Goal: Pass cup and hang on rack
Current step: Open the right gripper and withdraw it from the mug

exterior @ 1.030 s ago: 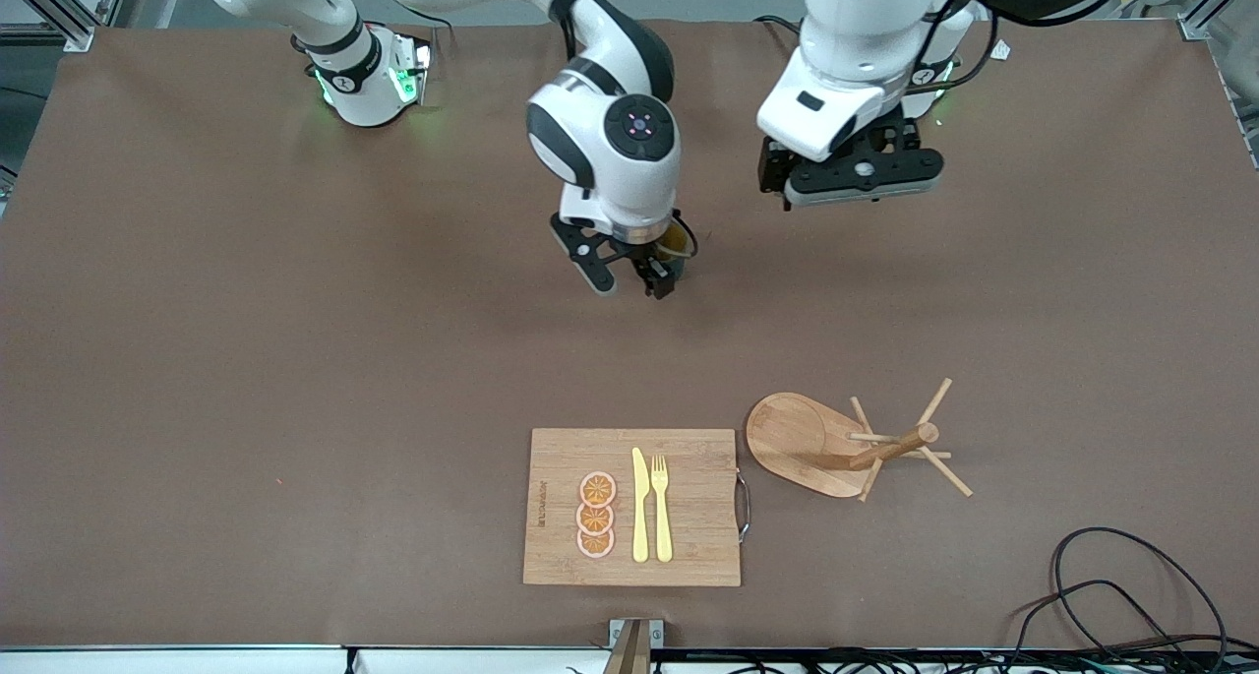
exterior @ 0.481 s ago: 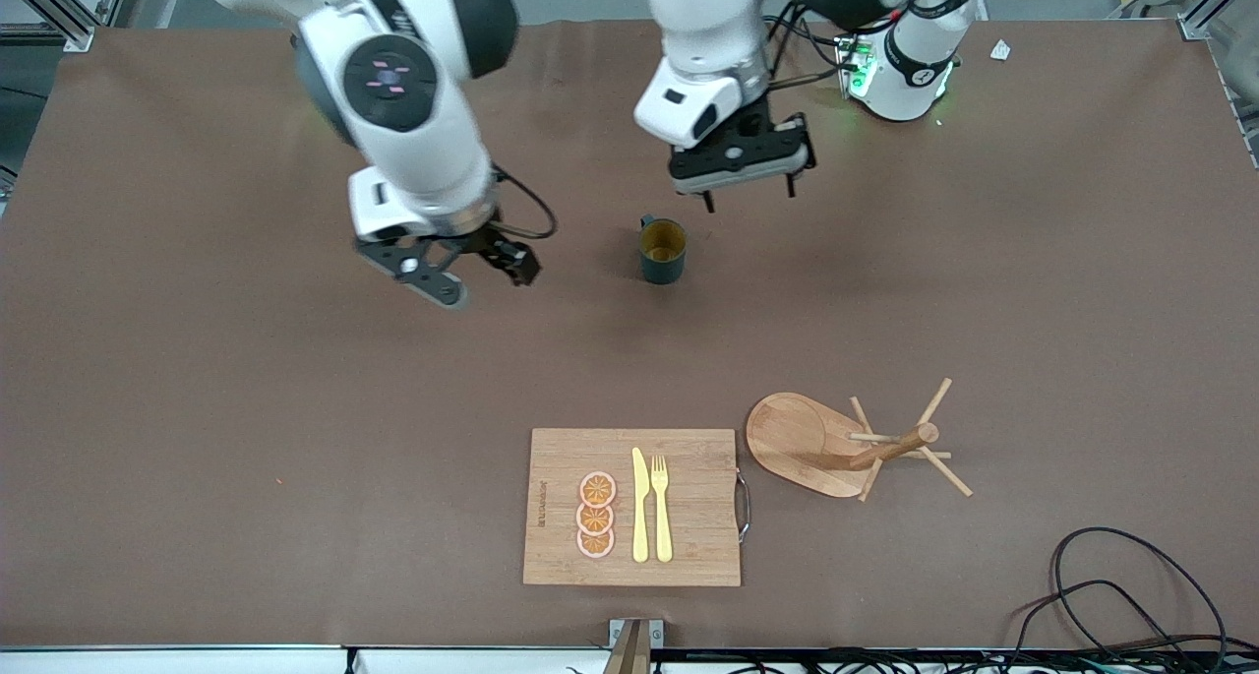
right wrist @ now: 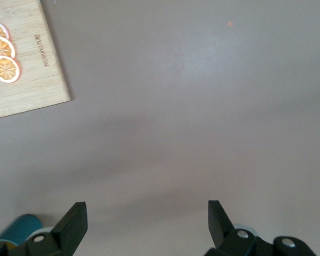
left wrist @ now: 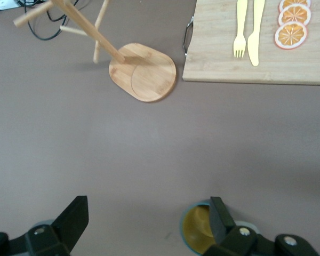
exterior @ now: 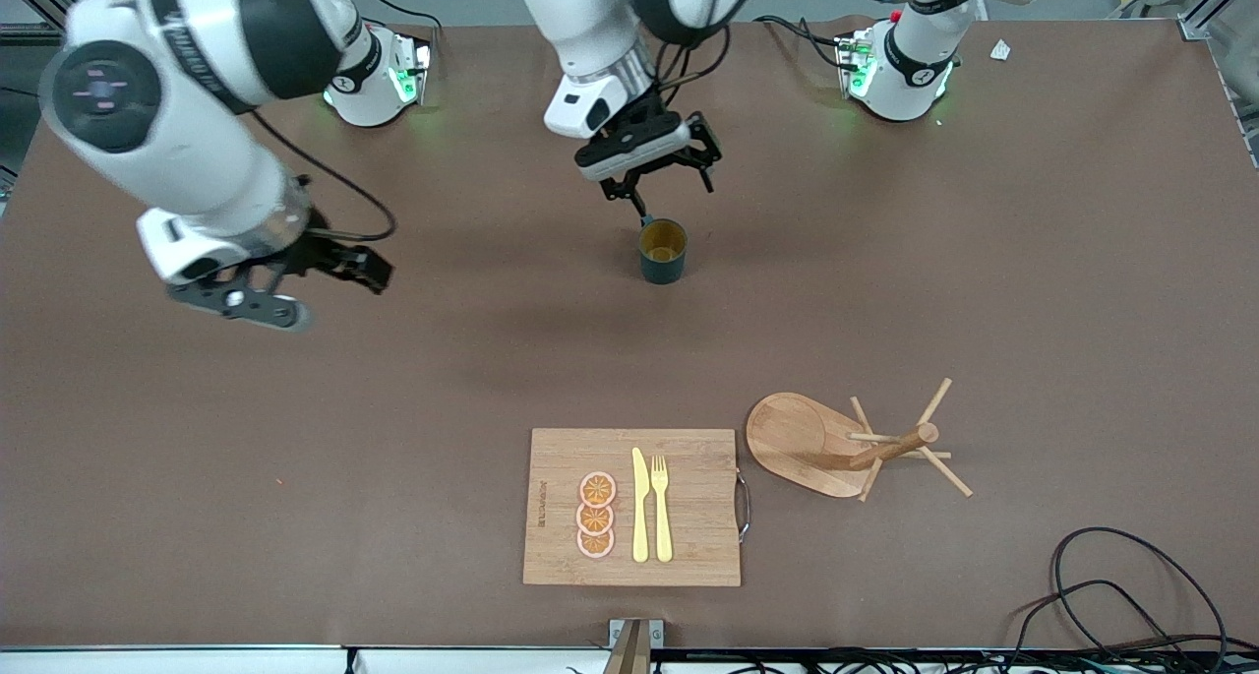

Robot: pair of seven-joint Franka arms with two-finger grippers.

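Note:
The dark teal cup with a yellow inside stands upright on the brown table, free of both grippers. My left gripper is open high above it, a little off toward the robots' bases. In the left wrist view one finger overlaps the cup's rim, and the gripper is mostly over bare table beside the cup. My right gripper is open and empty, up over the table toward the right arm's end. The wooden rack stands nearer to the front camera and also shows in the left wrist view.
A bamboo cutting board with a yellow knife, a fork and orange slices lies beside the rack, near the front edge. It also shows in the left wrist view and the right wrist view. Black cables lie at the front corner.
The right gripper let go of the cup, left it standing on the table and swung away toward its own end. The left gripper moved in over the cup.

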